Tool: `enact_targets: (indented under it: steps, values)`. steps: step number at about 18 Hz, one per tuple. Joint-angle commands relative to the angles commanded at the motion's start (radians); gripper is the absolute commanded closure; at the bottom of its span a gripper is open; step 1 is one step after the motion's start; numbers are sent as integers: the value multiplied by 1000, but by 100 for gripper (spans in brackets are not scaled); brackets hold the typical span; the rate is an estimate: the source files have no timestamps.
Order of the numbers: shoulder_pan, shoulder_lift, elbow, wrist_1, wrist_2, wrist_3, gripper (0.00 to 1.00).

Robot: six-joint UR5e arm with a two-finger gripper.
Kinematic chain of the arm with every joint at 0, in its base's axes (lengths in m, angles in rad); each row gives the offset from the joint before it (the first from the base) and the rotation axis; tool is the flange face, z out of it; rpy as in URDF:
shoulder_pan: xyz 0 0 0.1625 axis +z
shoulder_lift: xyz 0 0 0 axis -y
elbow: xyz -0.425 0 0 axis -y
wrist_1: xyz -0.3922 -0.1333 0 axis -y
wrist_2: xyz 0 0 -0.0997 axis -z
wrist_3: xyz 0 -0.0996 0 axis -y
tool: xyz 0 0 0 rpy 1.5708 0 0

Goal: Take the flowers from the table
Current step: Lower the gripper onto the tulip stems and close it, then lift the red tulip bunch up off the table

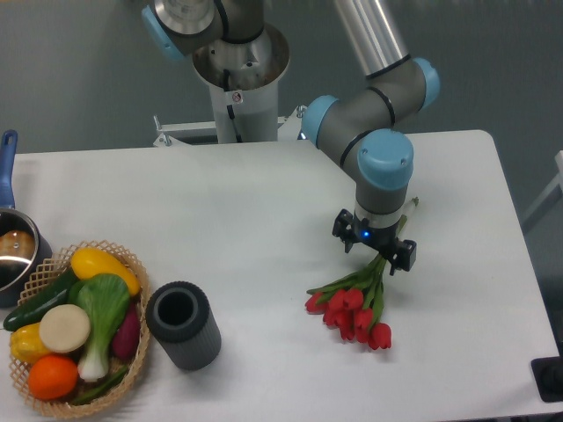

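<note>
Hand (pixel 376 253) hangs straight down over the stems of the flowers (pixel 356 308), its fingertips showing on either side of them; from where I stand I can tell that the fingers are spread, not yet pinching the stems. The bunch lies on the table (pixel 246 202), right of centre, red buds pointing toward the near edge and stem ends poking out behind the wrist. To do this well, I would say the fingers should straddle the stems across their length, close to the tie, and close gently before any lift. A grip too near the buds might crush them. The dark cylinder (pixel 183 325) and produce basket (pixel 75 330) sit side by side.
</note>
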Motion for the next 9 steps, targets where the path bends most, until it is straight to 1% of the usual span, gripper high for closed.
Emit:
enact_targets:
  steps: [4, 6, 7, 8, 9]
  values:
    - [-2, -14, 6, 0, 5, -5, 56]
    - [-8, -17, 14, 2, 5, -52, 82]
    - [-9, -18, 20, 0, 5, -86, 98]
    - [-9, -17, 28, 0, 5, -103, 100]
    - [-9, -11, 37, 0, 6, -104, 100]
